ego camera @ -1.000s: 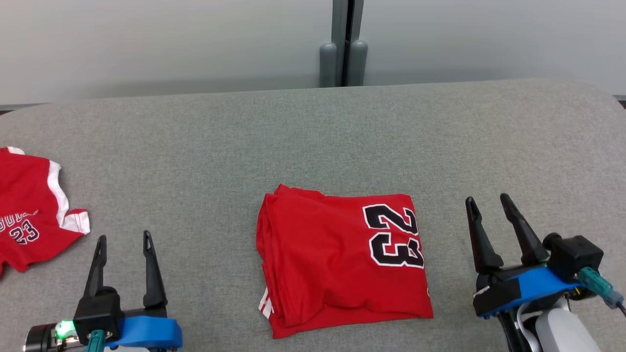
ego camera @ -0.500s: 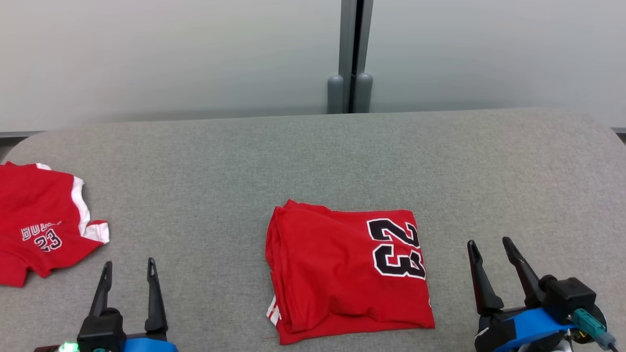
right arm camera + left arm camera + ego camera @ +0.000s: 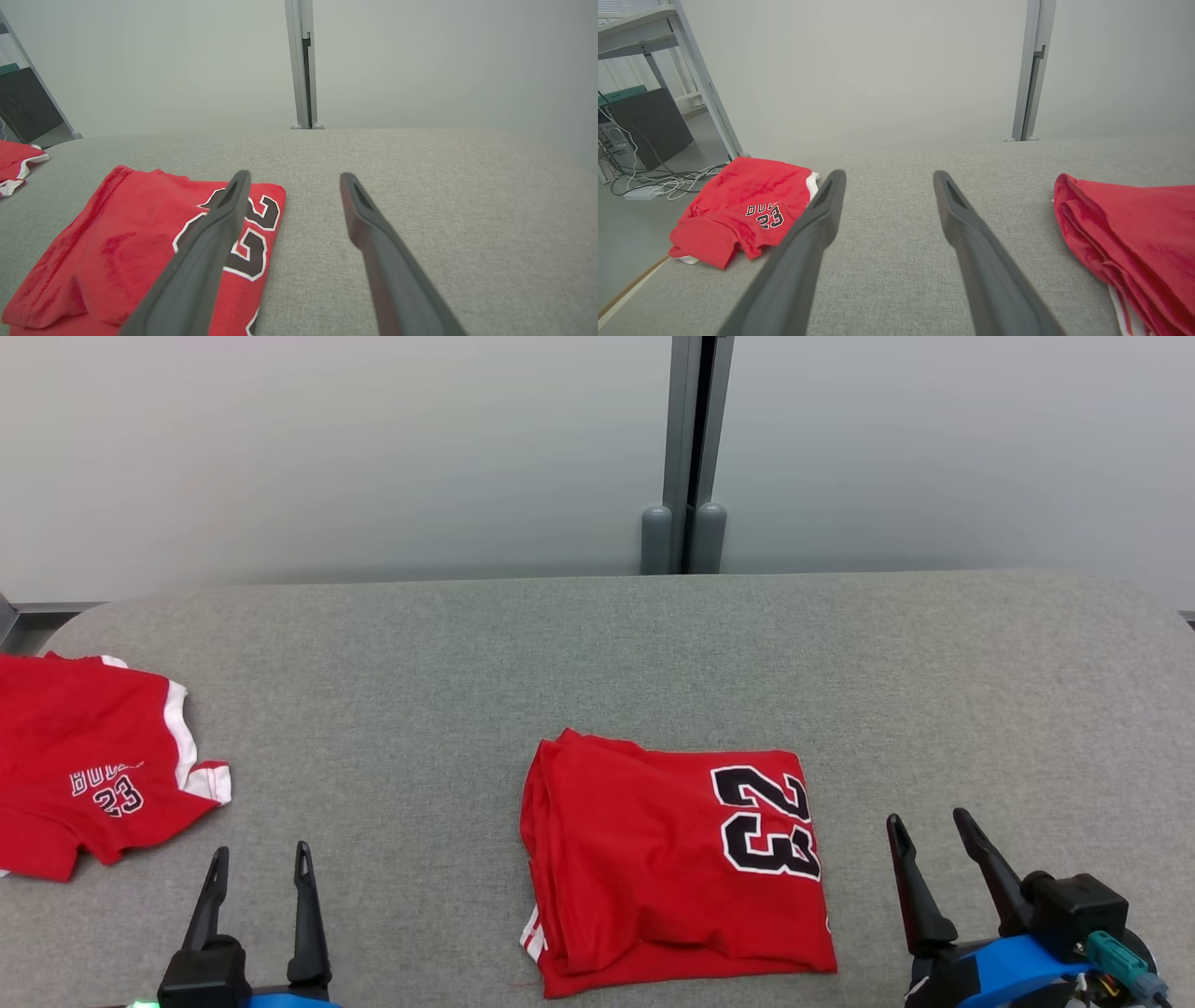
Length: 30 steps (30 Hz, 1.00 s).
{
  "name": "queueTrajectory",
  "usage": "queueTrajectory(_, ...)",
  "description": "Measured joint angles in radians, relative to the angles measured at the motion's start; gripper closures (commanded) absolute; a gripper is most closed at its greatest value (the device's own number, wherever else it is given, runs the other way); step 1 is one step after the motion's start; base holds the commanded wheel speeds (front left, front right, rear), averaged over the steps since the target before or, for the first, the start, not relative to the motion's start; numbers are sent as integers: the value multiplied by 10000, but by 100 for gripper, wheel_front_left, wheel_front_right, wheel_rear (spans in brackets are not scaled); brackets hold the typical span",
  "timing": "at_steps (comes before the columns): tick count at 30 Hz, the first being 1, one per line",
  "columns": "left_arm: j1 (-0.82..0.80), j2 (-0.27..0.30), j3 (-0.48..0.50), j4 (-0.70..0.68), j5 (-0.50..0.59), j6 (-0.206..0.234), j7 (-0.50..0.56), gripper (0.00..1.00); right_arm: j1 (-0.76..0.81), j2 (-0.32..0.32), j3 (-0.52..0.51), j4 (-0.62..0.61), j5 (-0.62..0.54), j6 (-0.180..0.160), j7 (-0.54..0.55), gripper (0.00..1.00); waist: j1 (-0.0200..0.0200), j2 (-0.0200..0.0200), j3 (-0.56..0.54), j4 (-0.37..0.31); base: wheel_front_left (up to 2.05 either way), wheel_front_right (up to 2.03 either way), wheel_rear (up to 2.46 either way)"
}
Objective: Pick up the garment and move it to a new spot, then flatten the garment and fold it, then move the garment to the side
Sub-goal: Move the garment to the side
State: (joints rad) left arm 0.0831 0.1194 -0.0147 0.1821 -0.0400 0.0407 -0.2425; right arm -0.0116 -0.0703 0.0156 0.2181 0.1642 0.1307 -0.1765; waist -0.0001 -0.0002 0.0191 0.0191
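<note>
Got the folded jersey (image 3: 653, 877) just left of the right gripper (image 3: 927, 819), well right of the left gripper (image 3: 261, 850). Probably soft, light, floppy; best pinched through all layers at an edge. Spread apart and empty, both.

Two long, dark, tapering fingers (image 3: 808, 242), slotted near the tips, are carried by each gripper. The left gripper (image 3: 261, 851) is mounted on a black block (image 3: 201, 975), with a green light (image 3: 142, 1004) at its 8 o'clock. The right gripper (image 3: 928, 818) is backed by a blue bracket (image 3: 1013, 963); at its 4 o'clock a black housing (image 3: 1074, 905) and a teal plug (image 3: 1116, 959) are fitted.
</note>
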Motion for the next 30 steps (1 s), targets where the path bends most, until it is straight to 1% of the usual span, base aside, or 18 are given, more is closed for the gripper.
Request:
queueTrajectory(15,119,132,-12,90,-207,29,35,0,156,90,-10,-138,-36,0,272,0,1,2,19,-27,0,0,0)
queueTrajectory(22,121,138,-35,-44,-278,134,123,0,117,115,155,-113,-44,0,407,0,0,2,60,-78,0,0,0)
queueTrajectory(26,108,115,-90,-165,-307,201,167,0,-610,128,500,-107,-50,0,529,0,1,2,225,-114,0,0,0)
queueTrajectory(30,-136,157,-171,-151,-326,184,163,0,-1594,52,869,161,-109,0,930,0,1,2,448,-75,0,0,0)
